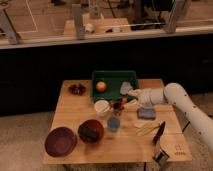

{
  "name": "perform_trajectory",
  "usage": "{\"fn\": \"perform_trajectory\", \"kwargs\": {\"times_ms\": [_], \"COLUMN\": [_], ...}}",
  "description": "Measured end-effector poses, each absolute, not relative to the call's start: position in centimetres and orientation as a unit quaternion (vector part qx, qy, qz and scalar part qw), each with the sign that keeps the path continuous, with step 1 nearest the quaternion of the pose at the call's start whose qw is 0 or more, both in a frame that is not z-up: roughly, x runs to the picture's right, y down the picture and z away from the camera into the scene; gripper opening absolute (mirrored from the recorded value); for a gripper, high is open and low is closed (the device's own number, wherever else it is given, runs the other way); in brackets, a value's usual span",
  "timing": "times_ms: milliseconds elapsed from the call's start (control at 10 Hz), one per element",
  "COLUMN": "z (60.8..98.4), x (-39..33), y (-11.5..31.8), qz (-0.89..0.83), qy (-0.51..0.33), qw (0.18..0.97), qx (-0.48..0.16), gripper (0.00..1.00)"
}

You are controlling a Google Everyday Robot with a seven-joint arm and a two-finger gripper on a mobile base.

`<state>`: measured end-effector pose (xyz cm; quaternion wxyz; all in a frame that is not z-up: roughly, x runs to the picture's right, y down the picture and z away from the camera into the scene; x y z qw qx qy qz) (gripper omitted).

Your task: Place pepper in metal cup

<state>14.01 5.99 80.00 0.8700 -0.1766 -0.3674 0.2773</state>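
Observation:
The metal cup (117, 106) stands near the middle of the wooden table (75, 112), just right of the white cup (102, 107). The pepper (123, 101), a small orange-red piece, shows at the cup's upper right rim. I cannot tell whether it is resting in the cup or beside it. My gripper (129, 98) reaches in from the right on a white arm (170, 95). Its tip is right at the pepper, over the front edge of the green tray (115, 76).
The tray holds a round orange fruit (101, 86) and a grey object (125, 88). A blue cup (114, 123), a brown bowl with a black block (91, 131) and a red bowl (61, 141) sit in front. A grey-blue pad (147, 113), yellow pieces (145, 127) and a black object (159, 132) lie right.

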Motion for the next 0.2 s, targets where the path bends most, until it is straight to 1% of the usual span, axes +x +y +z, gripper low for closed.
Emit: {"fn": "perform_trajectory", "kwargs": {"times_ms": [200], "z": [79.20], "x": [14.48], "y": [5.60], "qz": [0.276], "qy": [-0.368], "qw": [0.871], "qx": [-0.174], "gripper": [0.80]}}
